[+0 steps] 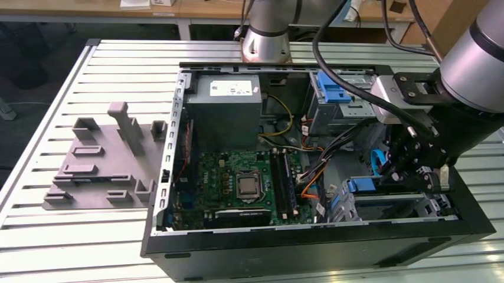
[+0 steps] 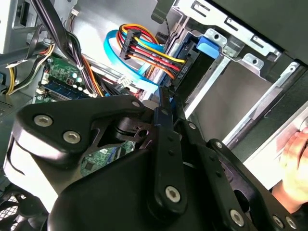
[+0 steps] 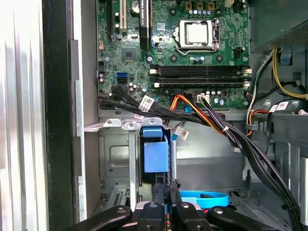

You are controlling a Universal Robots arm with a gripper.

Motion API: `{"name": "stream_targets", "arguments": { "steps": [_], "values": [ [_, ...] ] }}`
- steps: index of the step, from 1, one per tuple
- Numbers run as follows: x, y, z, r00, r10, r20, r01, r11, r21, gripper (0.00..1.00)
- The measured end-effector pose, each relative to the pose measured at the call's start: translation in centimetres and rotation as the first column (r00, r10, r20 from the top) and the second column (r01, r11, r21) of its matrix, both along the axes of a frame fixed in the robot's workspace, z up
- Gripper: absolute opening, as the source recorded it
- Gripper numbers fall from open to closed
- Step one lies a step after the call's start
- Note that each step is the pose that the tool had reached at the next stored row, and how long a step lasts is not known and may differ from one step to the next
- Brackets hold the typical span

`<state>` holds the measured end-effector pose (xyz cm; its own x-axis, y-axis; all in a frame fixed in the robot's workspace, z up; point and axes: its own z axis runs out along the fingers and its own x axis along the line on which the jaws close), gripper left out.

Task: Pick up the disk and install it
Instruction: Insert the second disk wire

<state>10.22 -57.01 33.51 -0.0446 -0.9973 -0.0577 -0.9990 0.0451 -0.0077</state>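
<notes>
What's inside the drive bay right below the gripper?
In the first wrist view, the gripper sits over the metal drive bay, where a blue plastic frame stands upright in the slot. The disk itself is covered by the frame and bay walls.

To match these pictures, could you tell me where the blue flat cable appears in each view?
Exterior view: the blue cable curves at the exterior view's right.
Second wrist view: it loops behind the red-and-yellow wires.
First wrist view: near the blue tab.
Shared landmark: the green motherboard.
</notes>
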Motion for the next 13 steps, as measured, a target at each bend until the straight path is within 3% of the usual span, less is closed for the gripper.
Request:
{"name": "stream_targets", "arguments": {
  "steps": [13],
  "values": [
    [0.13,-0.02,-0.09,1.0,0.0,0.0,0.0,1.0,0.0,0.16]
  ]
}}
